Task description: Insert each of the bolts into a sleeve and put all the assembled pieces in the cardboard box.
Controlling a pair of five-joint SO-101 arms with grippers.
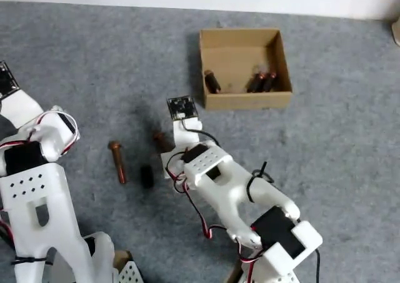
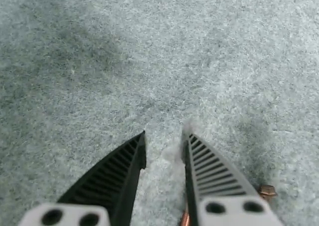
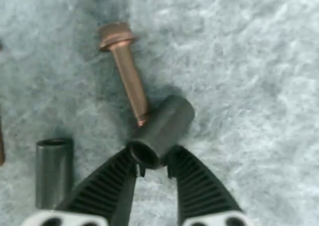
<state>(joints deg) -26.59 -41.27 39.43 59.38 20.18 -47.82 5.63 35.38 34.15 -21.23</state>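
Low in the right wrist view, my right gripper [image 3: 152,158] is clenched on the open end of a dark sleeve [image 3: 167,123], which tilts away from the fingers over the grey carpet [image 3: 259,61]. A copper bolt [image 3: 123,66] lies just beyond it, head toward the top of the frame and tip at the sleeve's side. A second sleeve [image 3: 53,168] lies at the lower left, apart from my fingers, with its near end cut off by the gripper body.

From above, my right arm covers the held sleeve, and a brown stub beside the arm's tip is hard to make out. Left of centre a second bolt [image 1: 117,161] lies loose, with the second sleeve [image 1: 147,175] just beside it.

My left gripper [image 2: 165,136] is released, its fingers apart over bare carpet. A copper bolt head [image 2: 267,191] pokes out behind one finger at the lower right. Most of the rest is hidden, so I cannot tell which bolt it belongs to.

At the upper centre sits the cardboard box [image 1: 240,100]. Three assembled pieces [image 1: 211,81] lie inside, one at the left and two close together at the right. On the carpet I count two bolts and two sleeves.
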